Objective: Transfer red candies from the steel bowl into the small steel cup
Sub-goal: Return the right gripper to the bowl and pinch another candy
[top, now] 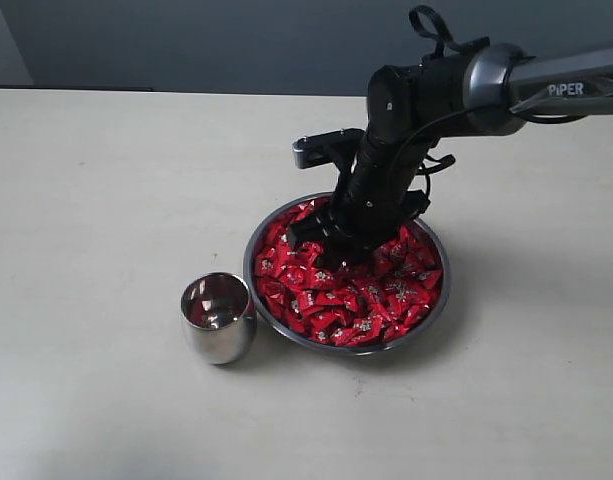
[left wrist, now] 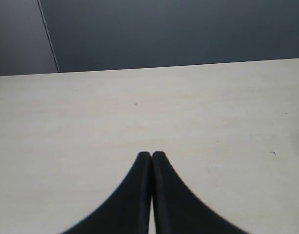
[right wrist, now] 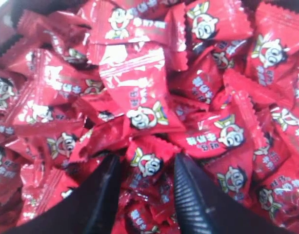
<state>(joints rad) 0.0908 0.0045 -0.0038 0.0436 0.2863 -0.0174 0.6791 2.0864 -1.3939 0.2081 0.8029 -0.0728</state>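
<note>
Table: a wide, flat table with a pale cream-beige, matt top and a faint streaky grain. It runs from the near edge of the scene back to the far wall and out past both the left and right sides.
Marks: a few tiny dark specks dot the top in the left wrist view.
Wall: a plain, smooth, dark blue-grey wall rises directly behind the table's far edge.
Panel: at the far left a lighter grey panel adjoins the dark wall.
Seam: a thin dark seam divides the two.
Light: soft and even, without glare; a faint grey shadow lies on the table towards the right.
</note>
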